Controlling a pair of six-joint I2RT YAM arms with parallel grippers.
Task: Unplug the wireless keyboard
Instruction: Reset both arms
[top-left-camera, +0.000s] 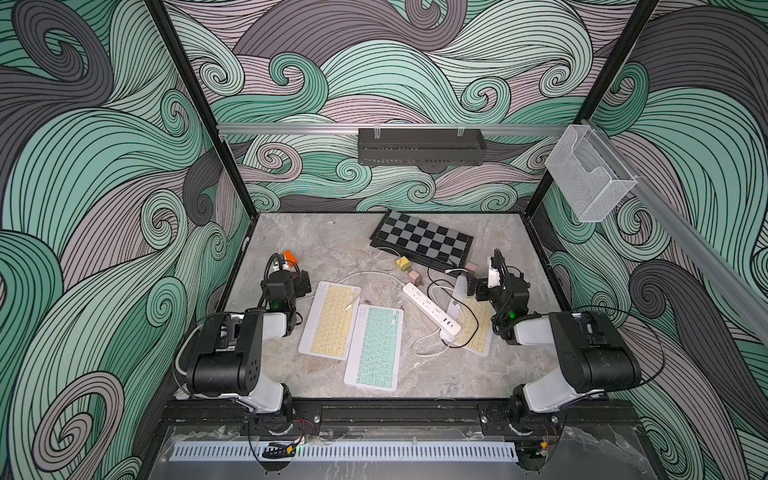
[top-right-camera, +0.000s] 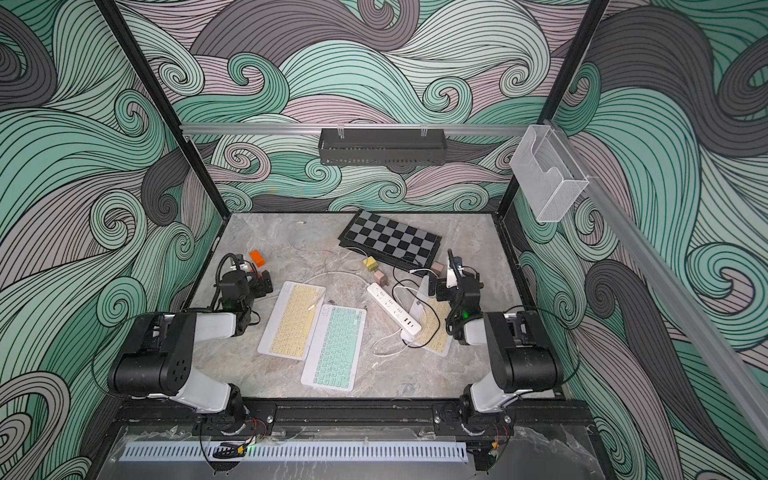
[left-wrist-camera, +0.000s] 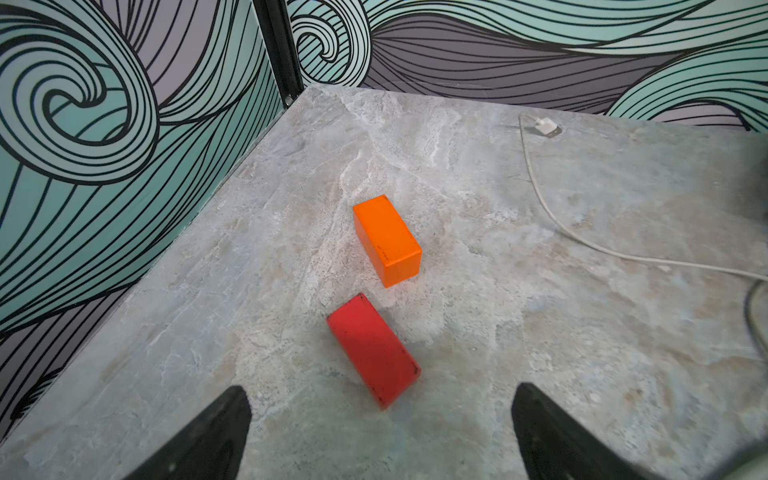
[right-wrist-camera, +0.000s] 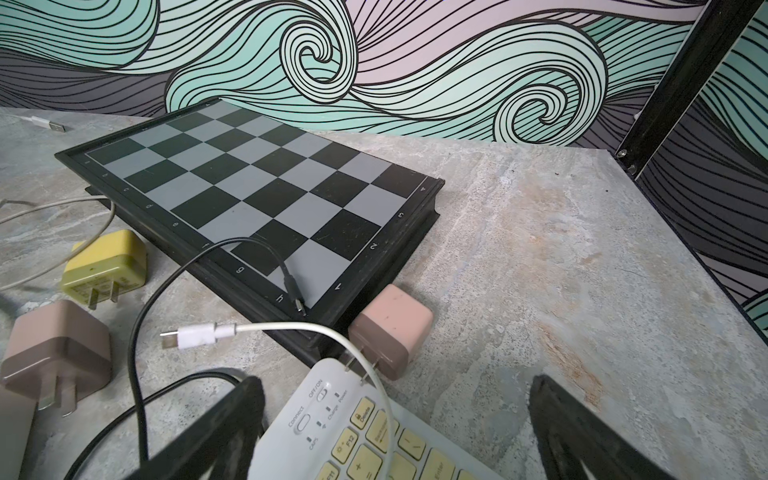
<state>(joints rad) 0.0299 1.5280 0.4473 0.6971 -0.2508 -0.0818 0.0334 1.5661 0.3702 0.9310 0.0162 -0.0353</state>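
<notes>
1. Three flat, round-cornered keyboards are lying on the marbled table (top-left-camera: 299, 237): left yellow keyboard (top-left-camera: 328, 320), mint keyboard (top-left-camera: 374, 347), right yellow keyboard (top-left-camera: 478, 328).
2. The right yellow keyboard is sitting partly under the smooth white power strip (top-left-camera: 430, 309), with cables crossing it; whether any is plugged in, I cannot tell.
3. Two containers are hanging from rails, a perforated black tray (top-left-camera: 420, 146) and a clear box (top-left-camera: 588, 183); their insides are too far off to read.
4. Three charger cubes are lying near the chessboard (top-left-camera: 422, 237): yellow cube (right-wrist-camera: 106, 266), brown cube (right-wrist-camera: 58, 349), pink cube (right-wrist-camera: 395, 324). Two blocks are lying near the left arm: orange block (left-wrist-camera: 386, 237), red block (left-wrist-camera: 370, 349).
5. Left gripper (left-wrist-camera: 381, 388) and right gripper (right-wrist-camera: 397, 379) are gaping wide, gripping nothing.
</notes>
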